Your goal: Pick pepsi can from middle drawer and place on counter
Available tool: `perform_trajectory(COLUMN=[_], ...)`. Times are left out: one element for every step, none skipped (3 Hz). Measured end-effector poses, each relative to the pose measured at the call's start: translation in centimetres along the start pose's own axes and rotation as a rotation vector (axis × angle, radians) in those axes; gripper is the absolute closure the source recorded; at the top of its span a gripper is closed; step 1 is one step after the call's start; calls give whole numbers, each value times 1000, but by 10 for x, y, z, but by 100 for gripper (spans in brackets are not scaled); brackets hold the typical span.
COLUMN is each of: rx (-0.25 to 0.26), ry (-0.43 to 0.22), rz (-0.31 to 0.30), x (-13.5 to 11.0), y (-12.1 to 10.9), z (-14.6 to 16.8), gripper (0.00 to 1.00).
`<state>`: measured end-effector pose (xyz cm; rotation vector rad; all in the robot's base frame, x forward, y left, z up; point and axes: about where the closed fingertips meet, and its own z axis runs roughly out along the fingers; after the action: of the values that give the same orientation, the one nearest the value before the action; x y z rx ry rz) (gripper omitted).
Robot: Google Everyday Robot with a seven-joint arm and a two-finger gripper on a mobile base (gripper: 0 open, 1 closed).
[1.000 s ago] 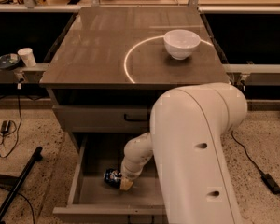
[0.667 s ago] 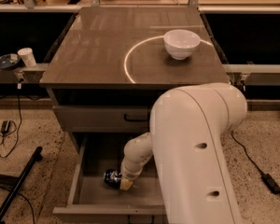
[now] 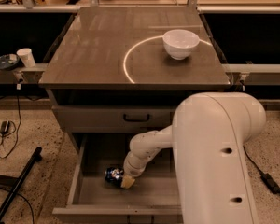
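Note:
The pepsi can [image 3: 113,174] lies on its side on the floor of the open middle drawer [image 3: 91,190], left of centre. My gripper [image 3: 126,181] reaches down into the drawer from the big white arm at the right and sits right against the can's right end. One tan fingertip [image 3: 128,183] shows at the can's right end. The counter [image 3: 107,45] above is a glossy grey-brown top with a bright white arc.
A white bowl [image 3: 180,43] stands on the counter at the right of the arc. A closed drawer front with a black bar handle [image 3: 136,119] is above the open drawer. A white cup [image 3: 25,57] stands on the left shelf. A black pole [image 3: 16,185] and cables lie on the floor at left.

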<state>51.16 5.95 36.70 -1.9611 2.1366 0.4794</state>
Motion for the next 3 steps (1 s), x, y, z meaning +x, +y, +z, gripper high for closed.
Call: perform_trajectory(rx=[-10,-31,-54], ry=[-38,-102,-185], rz=[-14,-18,-35], x=[5,8,14], y=[-4,-6,-9], z=[-10,-14,-18], gripper=[100,100,100])
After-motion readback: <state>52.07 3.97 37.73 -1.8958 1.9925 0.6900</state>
